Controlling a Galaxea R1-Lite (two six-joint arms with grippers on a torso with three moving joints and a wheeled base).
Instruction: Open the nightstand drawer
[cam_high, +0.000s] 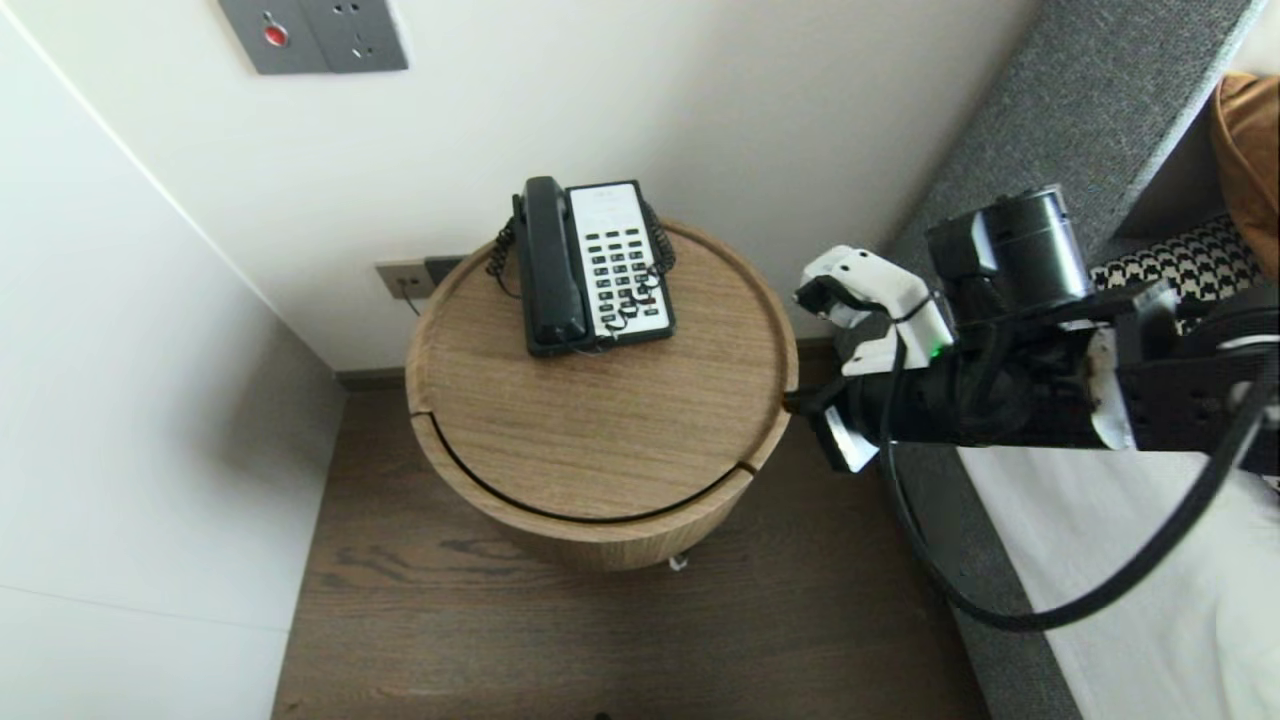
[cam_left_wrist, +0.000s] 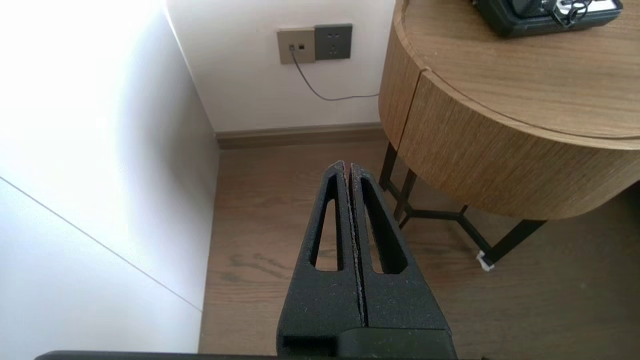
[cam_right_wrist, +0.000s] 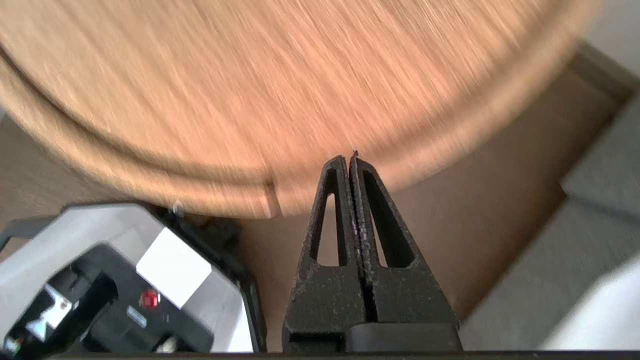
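My right pincer (cam_right_wrist: 348, 162), jaws together, hovers just beside the table (cam_high: 772, 300) rim — telephone (cam_high: 597, 265) ahead-left of it, lengthwise toward the wall (cam_high: 700, 100); left pincer (cam_left_wrist: 346, 167), also closed, farther.

Black right arm (cam_high: 1000, 405), white shells (cam_high: 880, 290) (one green light (cam_high: 935, 350)), looping cable (cam_high: 1030, 622), slotted right gripper (cam_right_wrist: 349, 157)

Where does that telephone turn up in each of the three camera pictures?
Head view: the telephone sits at the far side of the round wooden table, upper middle of the picture.
Left wrist view: only its near end shows, at the picture's top right corner.
Right wrist view: not in it.
Shared landmark: the table, seen in all three.
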